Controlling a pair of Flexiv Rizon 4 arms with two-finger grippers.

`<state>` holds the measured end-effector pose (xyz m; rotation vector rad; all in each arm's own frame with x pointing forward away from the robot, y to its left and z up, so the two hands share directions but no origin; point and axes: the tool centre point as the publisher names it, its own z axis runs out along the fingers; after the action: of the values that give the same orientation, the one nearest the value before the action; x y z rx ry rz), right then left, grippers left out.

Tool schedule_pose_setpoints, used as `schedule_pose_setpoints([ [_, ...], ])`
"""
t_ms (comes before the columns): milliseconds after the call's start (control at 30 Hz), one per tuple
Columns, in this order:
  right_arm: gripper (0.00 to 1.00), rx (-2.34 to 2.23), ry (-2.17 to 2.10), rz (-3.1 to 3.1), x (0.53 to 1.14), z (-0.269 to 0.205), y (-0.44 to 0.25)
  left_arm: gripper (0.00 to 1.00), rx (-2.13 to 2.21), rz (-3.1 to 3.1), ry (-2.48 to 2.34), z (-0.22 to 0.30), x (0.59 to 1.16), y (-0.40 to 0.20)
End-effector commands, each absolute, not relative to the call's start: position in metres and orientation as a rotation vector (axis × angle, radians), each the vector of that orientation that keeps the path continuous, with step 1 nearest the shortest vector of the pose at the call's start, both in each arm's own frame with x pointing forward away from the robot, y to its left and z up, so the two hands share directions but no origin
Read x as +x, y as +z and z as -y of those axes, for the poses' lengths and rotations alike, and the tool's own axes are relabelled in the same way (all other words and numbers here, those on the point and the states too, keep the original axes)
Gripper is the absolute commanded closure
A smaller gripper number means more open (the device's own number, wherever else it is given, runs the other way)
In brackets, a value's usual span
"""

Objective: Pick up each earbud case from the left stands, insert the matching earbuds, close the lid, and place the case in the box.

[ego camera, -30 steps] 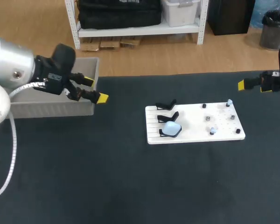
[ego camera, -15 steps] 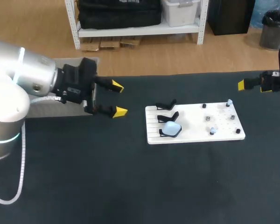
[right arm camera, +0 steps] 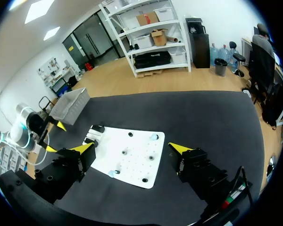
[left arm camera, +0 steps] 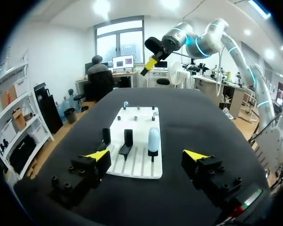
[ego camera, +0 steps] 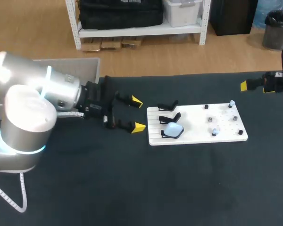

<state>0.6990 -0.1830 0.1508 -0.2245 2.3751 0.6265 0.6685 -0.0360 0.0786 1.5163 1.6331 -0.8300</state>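
Left pincer (ego camera: pixel 138 114): hovering at centre-left of the frame, just beside the left edge of the white board (ego camera: pixel 194 131); fingers standing wide apart, gripping nothing.
Right pincer (right arm camera: pixel 132 149): hanging at the far right edge of the head view, well apart from the board; fingers spread, holding nothing.
Case (ego camera: pixel 172 130): sitting, pale blue, on the nearest of three black stands (ego camera: pixel 168 105) at the board's left end; the other two appearing bare.
Earbuds (ego camera: pixel 215 131): resting among the pegs at the board's right end; too small for detail.
Box (ego camera: pixel 70 60): standing at upper left, behind the left arm.
Step judged: lining up on the case.
Risk: closing off-centre and tipping the case off its stand; nudging the loose-looking board and shaking the earbuds from their pegs.
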Motion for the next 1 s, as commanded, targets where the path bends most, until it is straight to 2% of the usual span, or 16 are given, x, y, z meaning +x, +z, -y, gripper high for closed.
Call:
schedule_pose_setpoints([
  [33, 0.0, -0.228, 0.631, -2.374, 0.7, 0.184, 0.15, 0.0, 1.514, -1.632, -0.827, 0.057, 0.676, 0.062],
  [100, 0.0, -0.228, 0.631, -2.374, 0.7, 0.184, 0.15, 0.15, 1.516, -1.624, -0.806, 0.063, 0.676, 0.058],
  [167, 0.0, -0.228, 0.631, -2.374, 0.7, 0.184, 0.15, 0.16, 1.52, -1.624, -0.806, 0.067, 0.674, 0.055],
  [267, 0.0, -0.228, 0.631, -2.374, 0.7, 0.184, 0.15, 0.24, 1.533, -1.619, -0.814, 0.074, 0.671, 0.05],
  [300, 0.0, -0.228, 0.631, -2.374, 0.7, 0.184, 0.15, 0.5, 1.537, -1.619, -0.82, 0.077, 0.671, 0.049],
  [367, 0.0, -0.228, 0.631, -2.374, 0.7, 0.184, 0.15, 0.62, 1.54, -1.622, -0.828, 0.081, 0.67, 0.047],
  [467, 0.0, -0.228, 0.631, -2.374, 0.7, 0.184, 0.15, 0.51, 1.54, -1.627, -0.841, 0.087, 0.67, 0.045],
  [633, 0.0, -0.228, 0.631, -2.374, 0.7, 0.184, 0.15, 0.55, 1.546, -1.638, -0.851, 0.097, 0.669, 0.035],
  [733, 0.0, -0.228, 0.631, -2.374, 0.7, 0.184, 0.15, 0.49, 1.547, -1.642, -0.843, 0.102, 0.67, 0.03],
  [1000, 0.0, -0.228, 0.631, -2.374, 0.7, 0.184, 0.15, 0.51, 1.554, -1.651, -0.847, 0.11, 0.671, 0.022],
])
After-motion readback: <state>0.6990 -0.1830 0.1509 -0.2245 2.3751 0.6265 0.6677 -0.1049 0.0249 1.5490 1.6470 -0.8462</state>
